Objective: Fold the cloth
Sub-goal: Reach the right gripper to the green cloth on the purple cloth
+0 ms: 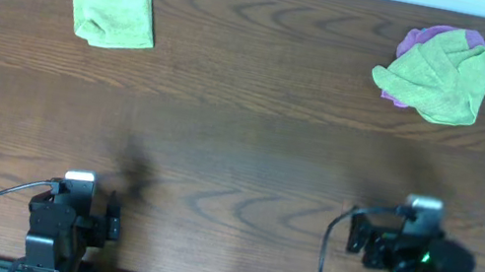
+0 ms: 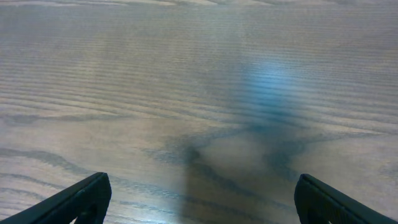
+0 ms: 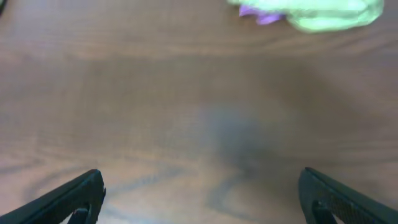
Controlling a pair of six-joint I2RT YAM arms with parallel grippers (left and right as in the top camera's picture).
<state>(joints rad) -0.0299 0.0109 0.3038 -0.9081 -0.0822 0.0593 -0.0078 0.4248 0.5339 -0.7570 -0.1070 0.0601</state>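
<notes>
While both arms sit low at the near edge of the table [image 1: 241, 146], the cloths lie along its far edge, well apart from either claw; the crumpled green cloth [image 1: 436, 77] rests at the far right, bunched and uneven, lying on top of a purple cloth [image 1: 437, 35] that shows only along its upper and left borders; at the far left lies a folded green cloth [image 1: 114, 13], a compact, roughly square pad with fairly tidy edges.

The left gripper [image 2: 202, 202] is spread wide – its two dark fingers [image 2: 81, 199] stand at opposite lower corners of the left wrist view, with nothing between them but bare wood grain and a soft bluish reflection; the wood under it carries a dark shadow.

The right gripper [image 3: 202, 199] is likewise parted, its fingers [image 3: 329, 196] at the far lower corners of its own view and holding nothing; ahead of it, at the top edge of that blurred view, the crumpled green cloth appears as a pale green band with a sliver of purple at its left – near the far side of the table, not touching the claw.

From overhead, the right arm sits roughly in line with the crumpled pile, the left arm roughly in line with the folded pad; cables trail from both arms toward the near edge.
</notes>
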